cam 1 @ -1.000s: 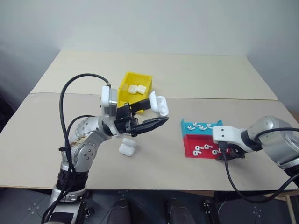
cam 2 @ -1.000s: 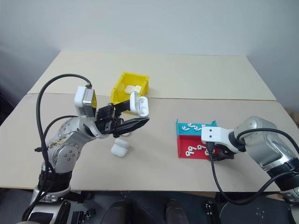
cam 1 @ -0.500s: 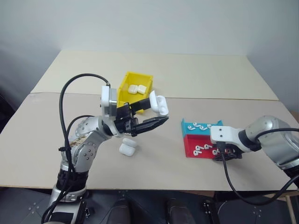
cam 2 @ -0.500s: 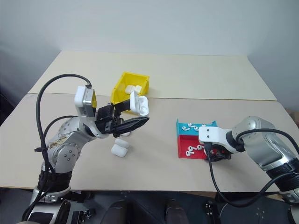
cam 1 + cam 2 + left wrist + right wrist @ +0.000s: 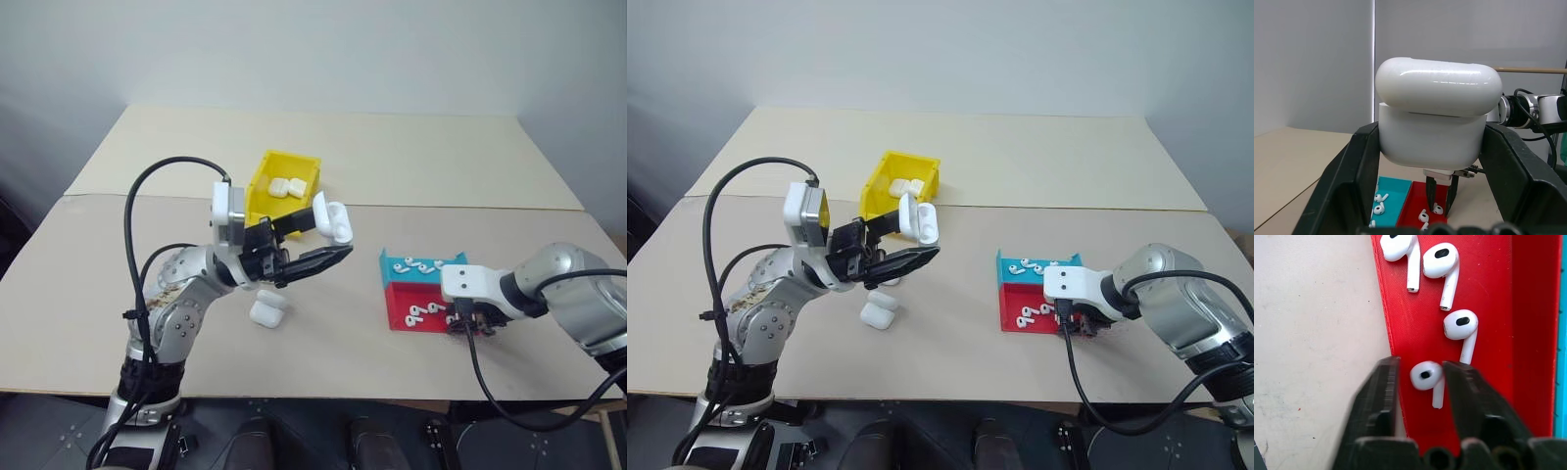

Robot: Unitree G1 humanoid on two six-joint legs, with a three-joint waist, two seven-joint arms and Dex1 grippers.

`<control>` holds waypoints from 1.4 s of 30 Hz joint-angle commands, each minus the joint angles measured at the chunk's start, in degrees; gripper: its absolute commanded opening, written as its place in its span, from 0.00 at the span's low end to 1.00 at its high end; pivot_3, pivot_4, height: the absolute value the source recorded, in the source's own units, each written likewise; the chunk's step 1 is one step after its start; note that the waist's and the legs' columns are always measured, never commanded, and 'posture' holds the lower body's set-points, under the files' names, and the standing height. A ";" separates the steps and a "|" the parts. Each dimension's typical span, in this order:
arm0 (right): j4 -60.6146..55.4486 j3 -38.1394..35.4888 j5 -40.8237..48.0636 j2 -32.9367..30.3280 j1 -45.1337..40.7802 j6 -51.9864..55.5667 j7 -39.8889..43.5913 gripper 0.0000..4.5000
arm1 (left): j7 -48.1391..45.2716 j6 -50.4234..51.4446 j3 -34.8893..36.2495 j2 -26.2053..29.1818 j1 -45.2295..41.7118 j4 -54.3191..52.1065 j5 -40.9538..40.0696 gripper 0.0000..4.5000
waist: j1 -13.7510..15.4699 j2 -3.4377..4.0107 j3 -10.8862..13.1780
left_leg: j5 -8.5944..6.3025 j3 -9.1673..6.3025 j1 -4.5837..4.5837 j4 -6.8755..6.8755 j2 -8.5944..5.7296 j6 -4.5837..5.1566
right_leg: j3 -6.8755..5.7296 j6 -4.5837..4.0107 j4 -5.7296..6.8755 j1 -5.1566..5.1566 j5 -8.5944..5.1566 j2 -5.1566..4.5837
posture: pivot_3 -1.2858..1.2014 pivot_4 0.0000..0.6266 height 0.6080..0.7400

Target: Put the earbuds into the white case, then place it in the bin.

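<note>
My left gripper [image 5: 328, 236] is shut on the white case [image 5: 334, 220] and holds it above the table with its lid hinged open; the case [image 5: 1432, 117] looms large in the left wrist view. My right gripper [image 5: 1421, 363] points down into the red tray [image 5: 1488, 308]. Its fingers [image 5: 1387, 382] stand close on either side of one earbud [image 5: 1425, 376]. One finger touches the earbud, and a sliver of red shows at the other. More earbuds [image 5: 1449, 264] lie beyond it. The yellow bin [image 5: 257, 192] stands behind the left hand with two cases [image 5: 286, 186] inside.
A teal tray [image 5: 395, 265] with several earbuds adjoins the red tray [image 5: 400, 297] on its far side. Another closed white case [image 5: 266, 311] lies on the table below my left hand. Black cables hang from both wrists.
The right gripper's fingers look drawn closer together over the red tray. The left arm and the case it holds have kept still.
</note>
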 commanded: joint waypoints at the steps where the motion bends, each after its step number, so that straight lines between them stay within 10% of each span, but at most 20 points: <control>1: -0.27 -1.46 -0.21 -1.00 0.29 -0.85 0.37 0.05 | 0.26 -0.23 0.48 0.09 -0.15 -2.81 -1.36 0.62 | 0.00 0.00 0.00 | 0.00 0.00 0.00 0.00 0.00 0.00 | 0.00 0.00 0.00 0.00 0.00 0.00 | 0.52 0.24 1.00; 14: -0.01 -7.44 4.06 -0.97 0.73 -4.92 -0.55 0.01 | -0.73 -0.23 0.21 -0.15 -1.04 -1.58 -1.39 0.62 | 0.01 0.00 0.00 | 0.00 0.00 0.00 0.00 0.00 0.00 | 0.00 0.00 0.00 0.00 0.00 0.00 | 0.52 0.24 1.00; 26: 15.10 -5.50 0.59 -3.06 -6.59 -46.32 9.14 0.84 | -1.05 -0.43 0.23 -0.32 -1.00 -1.54 -1.20 0.62 | -0.07 0.00 0.00 | 0.00 0.02 0.01 0.00 0.00 0.00 | 0.00 0.00 -0.03 0.02 0.00 0.00 | 0.52 0.24 1.00; 34: 24.22 -0.57 -1.80 -1.31 -11.71 -66.66 13.57 0.84 | 0.64 -0.31 0.65 -0.06 0.25 -3.23 -1.14 0.62 | -0.18 0.01 0.01 | 0.00 0.04 0.04 -0.01 0.01 0.00 | 0.01 0.00 -0.02 0.02 0.00 0.00 | 0.52 0.24 1.00; 42: 27.40 2.04 -4.81 -0.81 -12.78 -71.90 12.54 0.51 | 1.65 -0.22 0.93 0.40 1.06 -4.40 -1.36 0.62 | -0.17 0.02 0.01 | 0.00 0.05 0.06 0.00 0.02 -0.01 | 0.01 0.00 -0.01 0.03 0.00 -0.01 | 0.52 0.24 1.00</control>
